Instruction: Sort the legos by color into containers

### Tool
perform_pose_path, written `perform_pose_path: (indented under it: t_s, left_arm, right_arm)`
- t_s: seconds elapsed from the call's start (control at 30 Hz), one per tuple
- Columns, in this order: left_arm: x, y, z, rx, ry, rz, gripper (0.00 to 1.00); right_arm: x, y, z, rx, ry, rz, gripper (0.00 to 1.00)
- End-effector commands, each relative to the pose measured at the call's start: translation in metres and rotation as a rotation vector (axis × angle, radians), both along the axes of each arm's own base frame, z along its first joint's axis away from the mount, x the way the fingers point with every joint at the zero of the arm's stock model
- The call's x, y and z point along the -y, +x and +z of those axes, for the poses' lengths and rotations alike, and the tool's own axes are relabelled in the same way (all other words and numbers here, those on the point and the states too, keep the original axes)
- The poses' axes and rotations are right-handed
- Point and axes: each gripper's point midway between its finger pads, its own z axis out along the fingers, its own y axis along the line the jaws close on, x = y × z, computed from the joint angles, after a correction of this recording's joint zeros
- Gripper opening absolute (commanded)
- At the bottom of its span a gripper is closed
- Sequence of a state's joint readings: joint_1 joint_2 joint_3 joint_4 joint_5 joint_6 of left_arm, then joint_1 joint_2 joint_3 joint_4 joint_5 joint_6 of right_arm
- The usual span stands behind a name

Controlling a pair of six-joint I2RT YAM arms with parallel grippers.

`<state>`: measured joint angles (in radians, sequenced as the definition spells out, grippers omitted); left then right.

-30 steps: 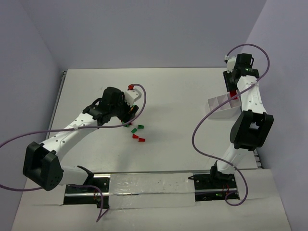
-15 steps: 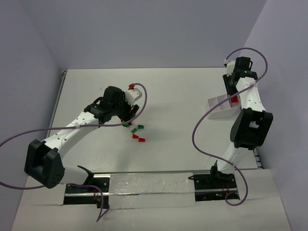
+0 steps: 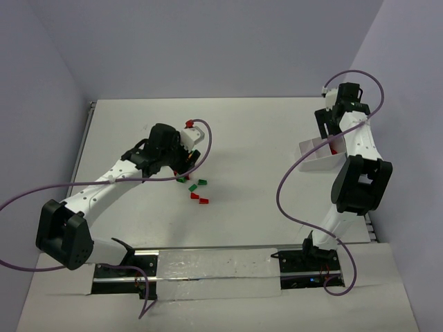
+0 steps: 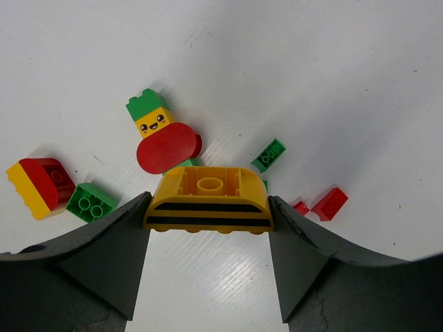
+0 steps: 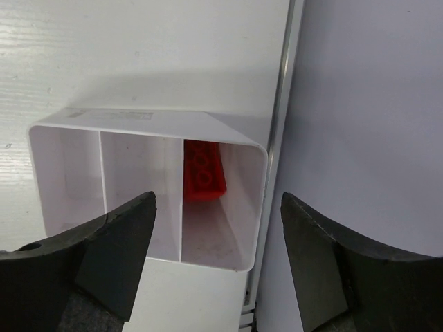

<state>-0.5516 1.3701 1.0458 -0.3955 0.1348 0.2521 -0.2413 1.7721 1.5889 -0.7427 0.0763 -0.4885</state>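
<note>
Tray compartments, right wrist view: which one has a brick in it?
The rightmost compartment, the one beside the table's edge rail: a red brick lies in it. The middle compartment and left compartment show only bare white.

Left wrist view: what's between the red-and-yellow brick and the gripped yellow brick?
A green four-stud brick, between the red-and-yellow brick and the yellow brick held by the left gripper. Shown in the left wrist view.

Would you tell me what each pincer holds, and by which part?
Left pincer clamps the yellow brick by its two ends; right pincer is open, holding nothing.
</note>
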Motion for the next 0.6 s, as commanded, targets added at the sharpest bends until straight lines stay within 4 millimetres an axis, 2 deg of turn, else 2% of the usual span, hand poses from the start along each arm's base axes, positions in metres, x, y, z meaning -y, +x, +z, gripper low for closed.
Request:
perform_pose_path:
  t_s: [0.0,0.07,0.1,0.13,0.2,0.27,0.3,0.37,0.43,0.53,0.57]
  left_arm:
    - [0.010,0.013,0.030,0.061,-0.068,-0.014,0.35]
    - [0.011,0.012,0.033,0.055,-0.082,-0.012,0.35]
    - [0.014,0.011,0.034,0.043,-0.099,-0.021,0.35]
    - [0.018,0.008,0.037,0.023,-0.133,-0.031,0.34]
    - [0.024,0.004,0.044,-0.023,-0.202,-0.031,0.34]
    - [0.034,-0.003,0.056,-0.076,-0.290,-0.071,0.33]
    - [0.036,-0.004,0.063,-0.110,-0.340,-0.063,0.33]
    - [0.047,-0.012,0.079,-0.195,-0.466,-0.078,0.33]
    - [0.054,-0.020,0.092,-0.250,-0.551,-0.139,0.32]
    - [0.058,-0.030,0.116,-0.398,-0.725,-0.180,0.32]
    - [0.059,-0.033,0.120,-0.434,-0.760,-0.197,0.32]
  right_arm:
    - [-0.005,0.005,0.043,0.099,0.031,-0.005,0.80]
    - [-0.012,0.005,0.059,0.135,0.058,0.001,0.80]
    - [-0.024,0.004,0.065,0.147,0.108,0.031,0.80]
    - [-0.041,0.004,0.082,0.189,0.174,0.061,0.80]
    - [-0.068,0.001,0.094,0.216,0.271,0.122,0.80]
    - [-0.112,-0.005,0.110,0.255,0.420,0.220,0.80]
    - [-0.129,-0.009,0.108,0.247,0.474,0.251,0.80]
    - [-0.183,-0.018,0.112,0.254,0.596,0.365,0.80]
    - [-0.215,-0.026,0.121,0.268,0.657,0.436,0.80]
    - [-0.275,-0.041,0.119,0.214,0.749,0.561,0.80]
    - [-0.288,-0.045,0.119,0.190,0.780,0.586,0.80]
